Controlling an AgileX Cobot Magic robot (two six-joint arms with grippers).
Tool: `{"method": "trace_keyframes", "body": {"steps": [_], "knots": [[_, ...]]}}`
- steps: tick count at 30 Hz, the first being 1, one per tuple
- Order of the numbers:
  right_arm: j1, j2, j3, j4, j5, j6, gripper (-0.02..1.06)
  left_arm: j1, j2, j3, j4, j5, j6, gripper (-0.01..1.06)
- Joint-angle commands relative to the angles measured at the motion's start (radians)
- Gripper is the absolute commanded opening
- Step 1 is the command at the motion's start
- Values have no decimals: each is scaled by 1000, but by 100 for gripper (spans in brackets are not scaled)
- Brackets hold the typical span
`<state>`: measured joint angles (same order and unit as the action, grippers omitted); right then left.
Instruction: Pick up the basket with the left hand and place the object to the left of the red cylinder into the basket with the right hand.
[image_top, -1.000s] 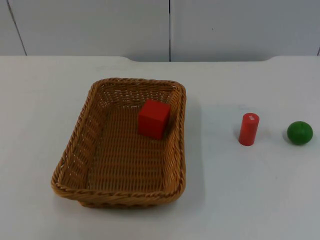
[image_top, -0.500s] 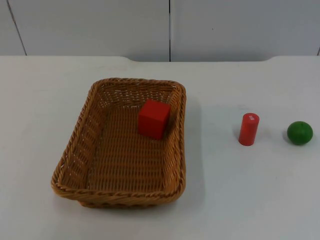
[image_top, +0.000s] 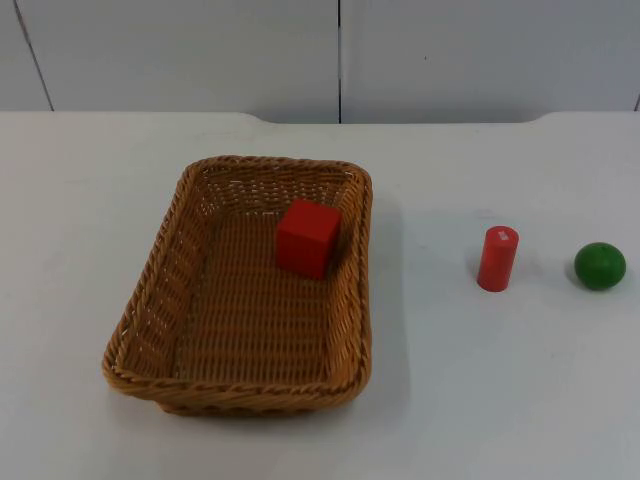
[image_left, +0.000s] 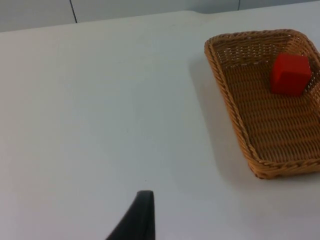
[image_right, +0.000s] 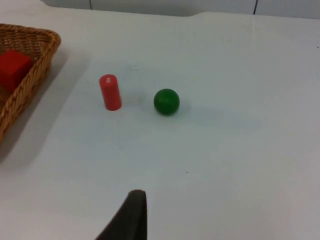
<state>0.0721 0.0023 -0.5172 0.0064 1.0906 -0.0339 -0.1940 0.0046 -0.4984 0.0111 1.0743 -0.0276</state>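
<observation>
Top view gives you the same layout as a second ago: nothing on the table (image_top: 80, 200) has shifted between the earlier frames and this one, and no arm has come into that view. The basket (image_top: 150, 290), the largest thing, sits on the table left of centre, flat on its base, its long axis running from the partition wall toward the near edge and leaning slightly to the left at the near end. Inside it, against the right wall in the far half, lies the red cube (image_top: 308, 237), one corner edge turned toward you. It is the object nearest the left side of the red cylinder (image_top: 497, 258), and it is already within the basket rim. The cylinder stands upright on the bare table, well to the right of the basket, its long axis vertical. Just beyond it to the right rests the green ball (image_top: 600, 266), apart from the cylinder.

From the wrist views you see one black fingertip of the left gripper (image_left: 135, 220) over bare table, well away from the basket, and one of the right gripper (image_right: 127, 217) over bare table, short of the cylinder and ball. You cannot tell whether either claw is released or clenched.
</observation>
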Motion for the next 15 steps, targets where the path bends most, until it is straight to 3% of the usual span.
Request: {"method": "trace_keyframes", "body": {"steps": [1,10,15], "knots": [[-10,-2,2,-1,-14,2,105,-5,-5,3,-11,0,1,105],[-10,-2,2,-1,-14,2,105,15,-5,3,-5,0,1,105],[-10,-2,2,-1,-14,2,105,129,-5,3,-5,0,1,105]]}}
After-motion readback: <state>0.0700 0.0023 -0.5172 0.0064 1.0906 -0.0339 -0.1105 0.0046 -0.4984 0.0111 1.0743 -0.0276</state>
